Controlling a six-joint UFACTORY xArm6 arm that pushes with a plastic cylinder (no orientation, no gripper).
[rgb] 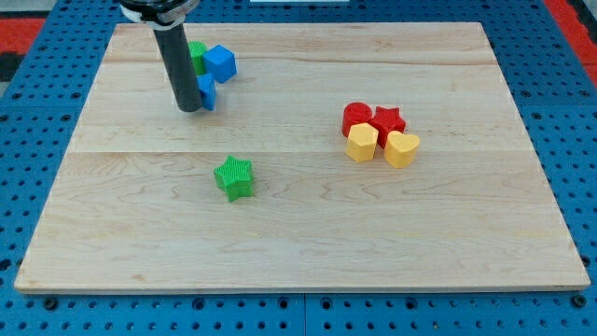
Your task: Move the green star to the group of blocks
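The green star (233, 177) lies left of the board's middle, alone. A group of blocks sits at the right: a red cylinder (355, 118), a red star (388, 120), a yellow hexagon (362, 143) and a yellow heart (402, 148), touching one another. My tip (188, 108) is at the upper left, up and left of the green star and well apart from it. It stands right beside a small blue block (207, 91).
A blue cube (220, 63) and a green block (198, 56), partly hidden by the rod, sit at the upper left. The wooden board (308, 243) lies on a blue pegboard.
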